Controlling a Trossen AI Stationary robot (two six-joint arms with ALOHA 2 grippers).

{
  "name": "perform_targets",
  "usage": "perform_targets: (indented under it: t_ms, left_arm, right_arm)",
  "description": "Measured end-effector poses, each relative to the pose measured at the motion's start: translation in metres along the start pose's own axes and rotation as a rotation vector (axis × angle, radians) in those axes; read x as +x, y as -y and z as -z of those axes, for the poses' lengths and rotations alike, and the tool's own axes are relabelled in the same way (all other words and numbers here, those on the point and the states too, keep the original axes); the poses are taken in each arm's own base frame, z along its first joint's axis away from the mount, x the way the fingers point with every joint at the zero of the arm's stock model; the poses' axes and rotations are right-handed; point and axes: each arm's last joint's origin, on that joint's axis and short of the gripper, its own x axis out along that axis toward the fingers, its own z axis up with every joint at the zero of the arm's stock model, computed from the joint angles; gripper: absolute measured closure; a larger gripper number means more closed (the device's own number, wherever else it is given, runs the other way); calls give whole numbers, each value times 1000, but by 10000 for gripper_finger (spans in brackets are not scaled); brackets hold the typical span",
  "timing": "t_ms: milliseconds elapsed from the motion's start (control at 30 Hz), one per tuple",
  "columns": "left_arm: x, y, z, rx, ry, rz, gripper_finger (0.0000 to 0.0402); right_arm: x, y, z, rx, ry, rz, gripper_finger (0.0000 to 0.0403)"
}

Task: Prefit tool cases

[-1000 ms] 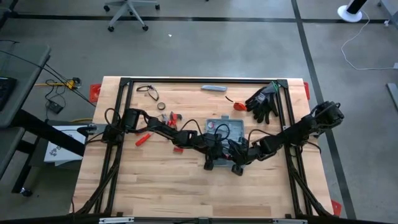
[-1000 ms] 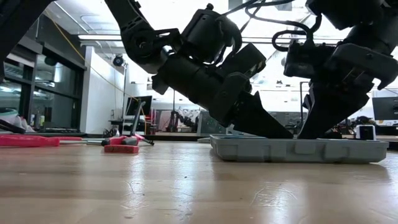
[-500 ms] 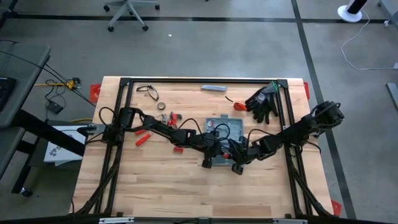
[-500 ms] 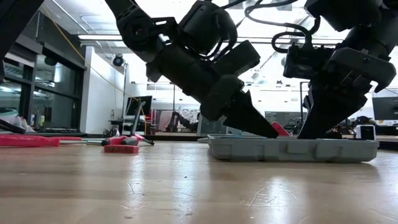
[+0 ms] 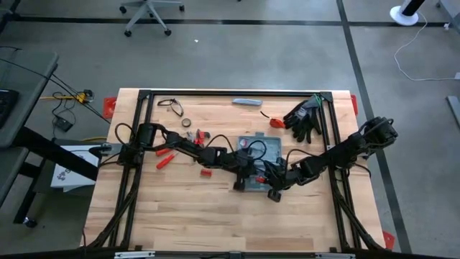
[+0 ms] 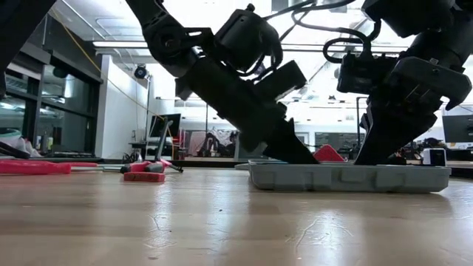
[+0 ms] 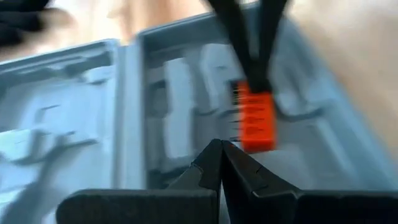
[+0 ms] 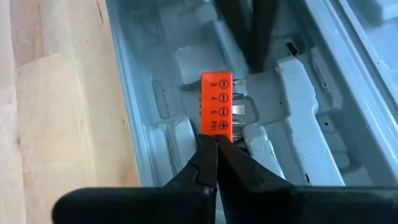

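Note:
The blue-grey tool case (image 5: pixel 255 162) lies open on the table, tray up (image 6: pixel 347 179), with moulded slots showing in both wrist views (image 7: pixel 93 112) (image 8: pixel 298 124). An orange bit holder (image 8: pixel 216 102) (image 7: pixel 256 118) sits down in the tray. My right gripper (image 8: pixel 216 140) (image 5: pixel 272 181) (image 6: pixel 367 159) reaches down into the case and is shut on nothing, its tips at the holder's end. My left gripper (image 7: pixel 221 144) (image 5: pixel 244 176) (image 6: pixel 307 159) is shut and slants down into the tray from the left. Its tips stand beside the holder. My right gripper has its two shut, empty fingertips at the near end of the orange bit holder, coming from above and slanting down into the case. The holder runs on in line with the fingers over the tray's slots. Whether its far end rests on the tray I cannot tell. My left gripper has its shut fingertips (image 8: pixel 249 59) close beside the holder's row of metal bits (image 8: pixel 239 87), slanting down from the table's left. Whether they touch the holder or the tray I cannot tell.
Black gloves (image 5: pixel 303 119) lie at the far right and a slim grey bar (image 5: pixel 246 101) at the far edge. Red-handled tools (image 5: pixel 165 160) (image 5: pixel 205 173) and small parts (image 5: pixel 194 135) lie left of the case. Another red piece (image 5: pixel 274 123) lies near the gloves. Black frame rails border the table.
My left gripper has tipped steeper, and its tips have drawn a little toward the table's left inside the case. The red piece near the gloves, hidden a second ago in the low view, now shows above the tray's rim. My right gripper has stayed shut and empty at the orange holder's end.

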Motion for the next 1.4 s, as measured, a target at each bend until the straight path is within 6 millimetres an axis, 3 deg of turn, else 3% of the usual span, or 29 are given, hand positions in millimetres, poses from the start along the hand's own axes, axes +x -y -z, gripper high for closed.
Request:
perform_targets:
  t_ms: [433, 1400]
  left_arm:
    - [-1, 5, 1, 50, 15, 165, 402]
    - [-1, 6, 0, 51, 17, 189, 402]
  right_arm:
    - [0, 0, 0, -6, -2, -6, 403]
    - [-2, -9, 3, -46, 69, 11, 403]
